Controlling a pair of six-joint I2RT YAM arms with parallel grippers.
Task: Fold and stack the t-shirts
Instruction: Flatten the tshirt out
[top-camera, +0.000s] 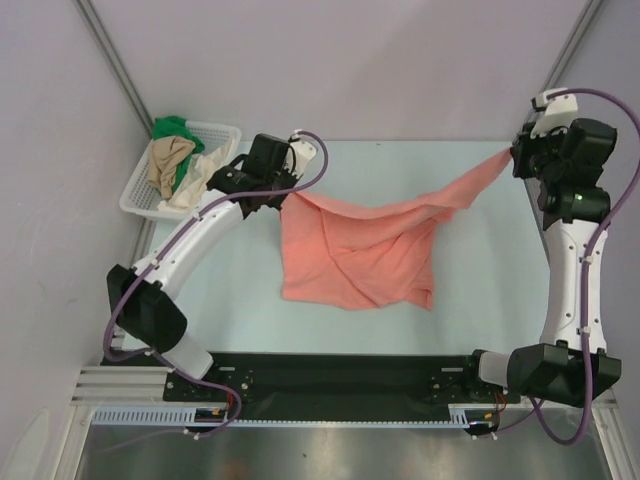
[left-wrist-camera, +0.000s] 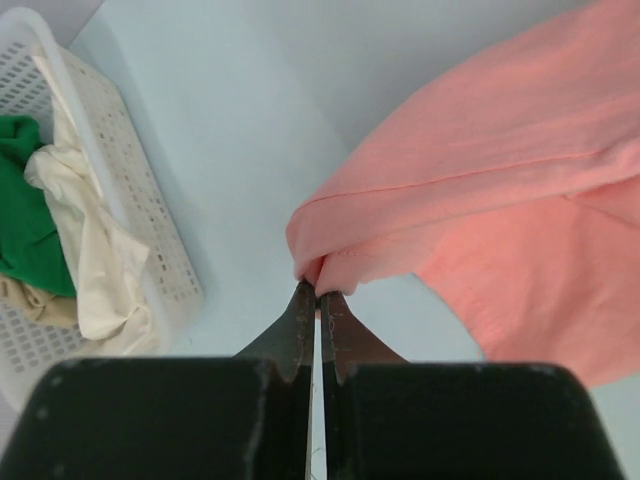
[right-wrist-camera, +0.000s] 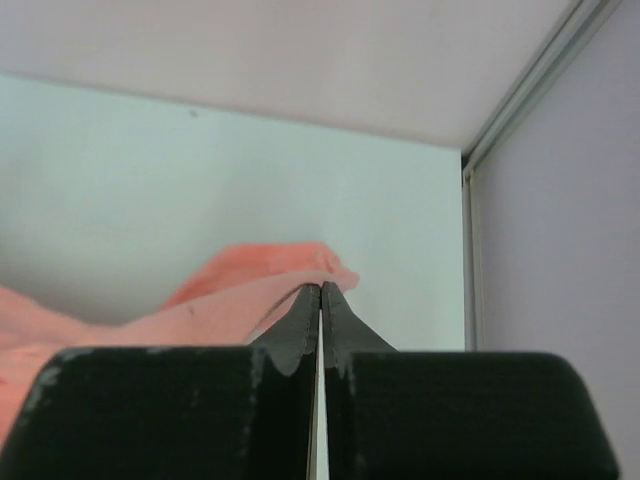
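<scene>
The salmon-pink t-shirt (top-camera: 360, 250) hangs stretched between both grippers over the pale table, its lower part lying crumpled on the surface. My left gripper (top-camera: 284, 197) is shut on its left corner, seen in the left wrist view (left-wrist-camera: 319, 287) where the pink cloth (left-wrist-camera: 500, 180) spreads right. My right gripper (top-camera: 516, 157) is shut on its far right corner, lifted near the back right; the right wrist view (right-wrist-camera: 321, 287) shows cloth (right-wrist-camera: 230, 300) pinched at the tips. The green (top-camera: 172, 127), tan (top-camera: 168, 160) and cream (top-camera: 205, 170) t-shirts lie bunched in the basket.
The white lattice basket (top-camera: 135, 200) stands at the back left, next to the left gripper; it also shows in the left wrist view (left-wrist-camera: 130, 200). Walls enclose the table at back and right (right-wrist-camera: 560, 250). The black base rail (top-camera: 330, 375) runs along the near edge.
</scene>
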